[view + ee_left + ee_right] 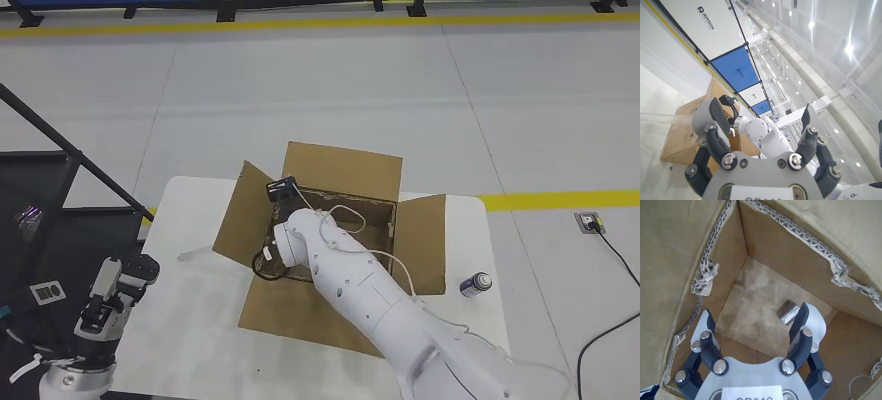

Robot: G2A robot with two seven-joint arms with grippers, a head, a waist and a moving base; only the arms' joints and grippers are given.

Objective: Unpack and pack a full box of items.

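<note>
A white table point(200, 330) held an open cardboard box point(340, 170), its four flaps spread outward and its cut edges torn and ragged.

The right arm point(370, 290) stretched across the table and dipped over the box's rim. The right gripper point(756, 311) hung inside the box, pointing down toward the floor, with its fingers spread wide and nothing between them. Below it, on the brown floor of the box, lay a short metal cylinder point(787, 315) on its side. The cylinder sat close to the tip of one finger point(800, 317), which hid a small part of it. Whether the two touched could not be told. The rest of the box floor under the gripper was bare cardboard.

The left gripper point(762, 109) sat at the table's edge, well apart from the box, tilted upward toward the ceiling. Its fingers were also spread wide and held nothing. Ahead of it stood an outer wall and flap of the box, with a strip of clear tape point(659, 117) trailing from the flap toward it.

A small dark can point(475, 285) lay on the table outside the box. It was on the far side of the box from the left gripper, and within the right gripper's reach.
</note>
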